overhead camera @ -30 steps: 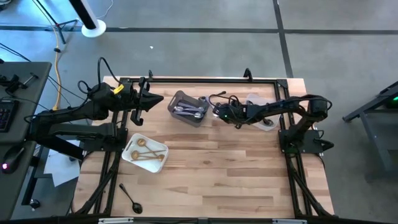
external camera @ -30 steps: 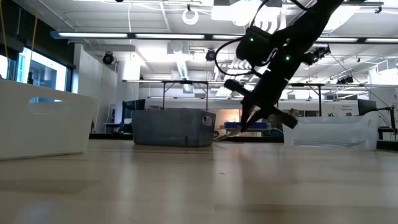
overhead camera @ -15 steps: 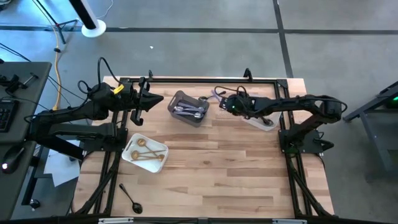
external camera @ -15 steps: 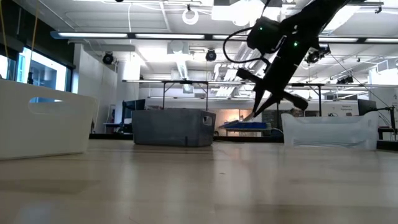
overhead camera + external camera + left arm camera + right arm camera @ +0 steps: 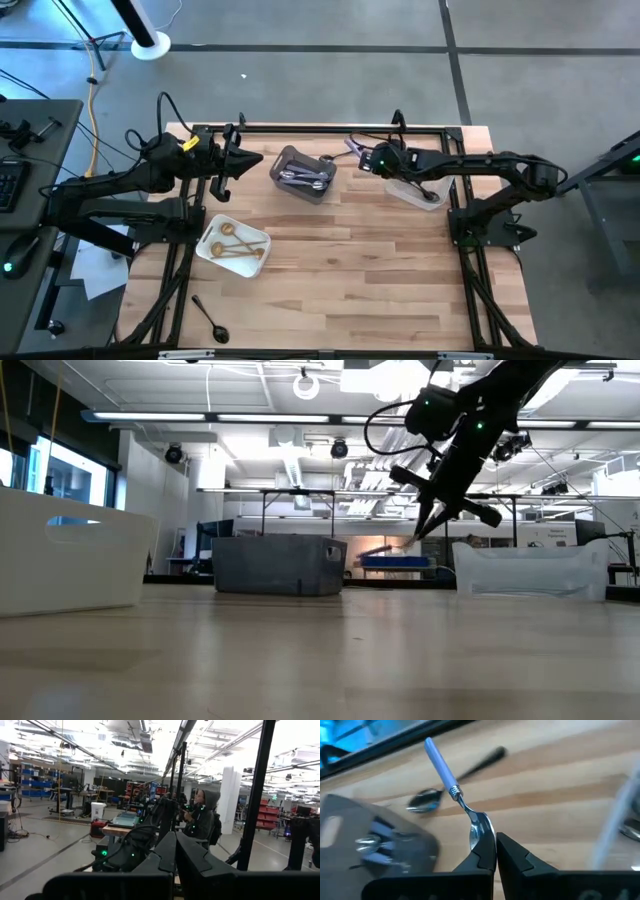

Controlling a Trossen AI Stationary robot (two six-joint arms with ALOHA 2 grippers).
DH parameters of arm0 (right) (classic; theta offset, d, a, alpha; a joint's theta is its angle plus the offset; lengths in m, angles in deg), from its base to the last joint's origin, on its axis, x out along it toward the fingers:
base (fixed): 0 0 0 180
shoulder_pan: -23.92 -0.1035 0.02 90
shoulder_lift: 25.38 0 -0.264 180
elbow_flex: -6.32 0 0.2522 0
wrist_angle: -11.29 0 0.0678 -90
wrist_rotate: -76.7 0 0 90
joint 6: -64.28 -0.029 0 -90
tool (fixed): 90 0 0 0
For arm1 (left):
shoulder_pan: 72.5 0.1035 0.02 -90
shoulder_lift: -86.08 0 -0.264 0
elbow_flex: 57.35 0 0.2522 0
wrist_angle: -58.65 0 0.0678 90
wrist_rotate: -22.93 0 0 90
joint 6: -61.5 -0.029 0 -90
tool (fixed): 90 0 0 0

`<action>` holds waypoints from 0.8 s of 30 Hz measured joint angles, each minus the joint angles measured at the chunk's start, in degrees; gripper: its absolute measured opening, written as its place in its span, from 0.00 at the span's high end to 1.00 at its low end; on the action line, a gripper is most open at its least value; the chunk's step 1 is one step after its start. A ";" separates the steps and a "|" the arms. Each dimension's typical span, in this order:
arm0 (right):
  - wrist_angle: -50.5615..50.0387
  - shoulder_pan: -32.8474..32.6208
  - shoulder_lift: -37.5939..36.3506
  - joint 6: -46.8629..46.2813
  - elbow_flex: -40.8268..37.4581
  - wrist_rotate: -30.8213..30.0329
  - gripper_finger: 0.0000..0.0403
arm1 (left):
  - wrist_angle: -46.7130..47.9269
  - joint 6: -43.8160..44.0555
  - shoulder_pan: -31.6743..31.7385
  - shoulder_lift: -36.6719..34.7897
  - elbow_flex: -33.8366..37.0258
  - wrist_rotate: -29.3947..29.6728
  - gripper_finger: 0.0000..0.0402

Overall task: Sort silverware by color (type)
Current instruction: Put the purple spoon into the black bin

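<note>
Fingers of the right gripper (image 5: 495, 851) are pressed together on the bowl of a lilac-handled spoon (image 5: 451, 785), its handle sticking out ahead of the tips. Seen from above, that gripper (image 5: 366, 156) hangs over the far part of the table (image 5: 380, 260), between the grey bin (image 5: 303, 173) and the clear tub (image 5: 418, 190). From table height the gripper (image 5: 424, 532) is well above the wood, pointing down, with the tub (image 5: 530, 572) just beside it. On the table under the held spoon lies a black spoon (image 5: 455, 780), blurred, so whether it touches the bin is unclear.

The left gripper (image 5: 175, 851) has its fingers pinched together on nothing and waits at the far left part of the table (image 5: 243, 160), raised and aimed across toward the other arm. A person in a hooded top (image 5: 202, 817) shows in the room beyond.

The grey bin holds several shiny silver pieces (image 5: 305, 178). The white tray (image 5: 233, 247), toward the near left, holds gold pieces (image 5: 235, 245). Another black spoon (image 5: 212, 320) lies alone on the wood near the front left edge, well apart from the tray. The clear tub holds at least one piece (image 5: 428, 193), a black spoon.
</note>
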 joint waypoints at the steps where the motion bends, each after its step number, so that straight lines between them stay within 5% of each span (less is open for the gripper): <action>1: 1.18 0.37 -0.15 1.27 0.00 0.50 1.00 | 0.00 0.00 0.00 0.00 0.00 0.00 1.00; 17: 28.68 5.38 -6.12 28.80 0.04 13.05 1.00 | 0.19 0.26 0.00 0.71 -0.02 0.20 1.00; 24: 24.80 9.03 -9.49 36.27 -0.15 19.57 1.00 | 0.22 4.52 0.00 3.77 -0.07 0.31 1.00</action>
